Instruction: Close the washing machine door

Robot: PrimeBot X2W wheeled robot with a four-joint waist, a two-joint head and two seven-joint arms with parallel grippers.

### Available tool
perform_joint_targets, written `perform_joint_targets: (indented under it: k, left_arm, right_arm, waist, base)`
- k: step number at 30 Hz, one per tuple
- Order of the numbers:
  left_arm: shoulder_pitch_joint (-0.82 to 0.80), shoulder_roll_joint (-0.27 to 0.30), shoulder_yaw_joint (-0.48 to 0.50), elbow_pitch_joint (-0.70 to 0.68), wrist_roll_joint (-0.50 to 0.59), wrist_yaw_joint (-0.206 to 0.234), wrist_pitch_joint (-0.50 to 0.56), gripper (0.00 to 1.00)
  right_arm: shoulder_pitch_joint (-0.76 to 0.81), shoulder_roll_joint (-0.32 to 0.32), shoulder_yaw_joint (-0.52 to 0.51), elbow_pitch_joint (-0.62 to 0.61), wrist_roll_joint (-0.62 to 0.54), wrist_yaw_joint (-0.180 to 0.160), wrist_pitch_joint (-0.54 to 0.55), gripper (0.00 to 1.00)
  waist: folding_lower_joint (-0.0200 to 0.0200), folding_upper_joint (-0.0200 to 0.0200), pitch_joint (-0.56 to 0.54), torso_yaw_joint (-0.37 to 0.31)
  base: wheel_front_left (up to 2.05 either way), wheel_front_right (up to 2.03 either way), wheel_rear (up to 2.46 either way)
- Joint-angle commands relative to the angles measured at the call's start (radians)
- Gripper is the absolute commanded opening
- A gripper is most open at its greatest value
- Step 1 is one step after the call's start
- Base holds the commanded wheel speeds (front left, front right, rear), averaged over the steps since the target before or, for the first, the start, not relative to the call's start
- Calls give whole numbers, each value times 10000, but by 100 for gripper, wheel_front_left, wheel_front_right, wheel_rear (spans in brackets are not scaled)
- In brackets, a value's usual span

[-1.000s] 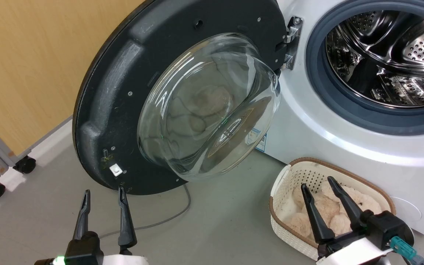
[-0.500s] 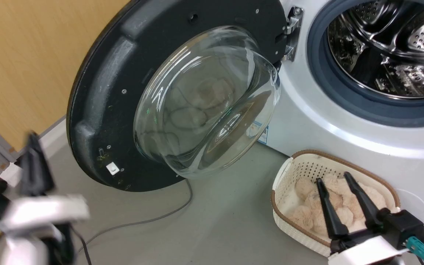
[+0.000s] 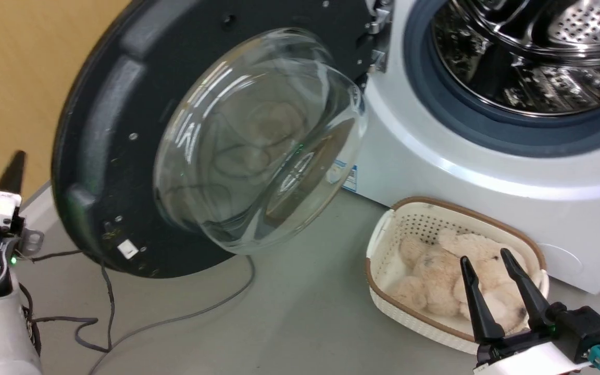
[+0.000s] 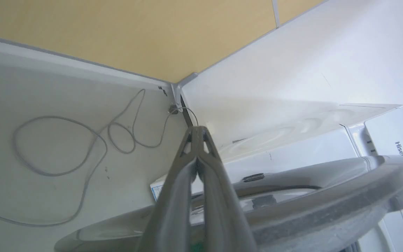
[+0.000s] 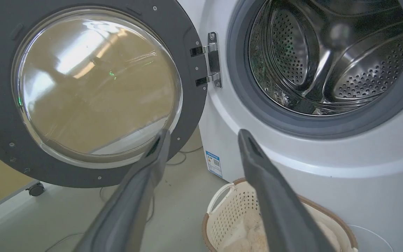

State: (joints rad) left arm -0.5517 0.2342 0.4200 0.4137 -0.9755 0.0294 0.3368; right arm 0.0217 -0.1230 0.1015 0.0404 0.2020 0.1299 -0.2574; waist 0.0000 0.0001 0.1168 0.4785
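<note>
Swung out past the washing machine door, left gripper clenched, empty — push-ready, I judge; right gripper gaping.

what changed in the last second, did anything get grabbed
The left hand swung from below the washing machine door out to the left, past its free edge, and closed on nothing. The head view shifted too. The door is open as before, and the right hand stays open over the basket.

Ahead of me: tan wood-look wall; pale skirting; grey floor; grey cable looped on floor.
</note>
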Motion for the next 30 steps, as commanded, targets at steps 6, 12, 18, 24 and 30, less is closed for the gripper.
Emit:
perform_joint_targets:
  k: [6,12,18,24,30]
  left_arm:
    - [98,165,72,14,-1416,-240,2360,0]
    - [1228,-55,-305,-1189,-2348,-540,4408,0]
    - [2361,-552,-752,-2726,-3004,-594,5695,0]
    - [3628,-1470,-1585,-4422,-3628,-87,6537,0]
    - [4682,-1815,-3313,-5209,-4088,260,6356,0]
  right_arm:
    - [93,121,-152,-35,-8,8,-44,100]
    - [190,287,-436,10,21,8,-44,100]
    - [252,395,-661,27,8,8,-44,100]
    - [284,475,-968,81,67,8,-44,100]
    - [222,530,-986,170,23,8,-44,100]
  waist:
    - [0,-1,-101,-305]
    - [0,-1,-416,-520]
    - [0,-1,-569,-792]
    - [0,-1,-614,-1321]
    - [0,-1,-517,-2267]
  base:
    - [0,0,0]
    - [0,0,0]
    - [0,0,0]
    - [0,0,0]
    - [0,0,0]
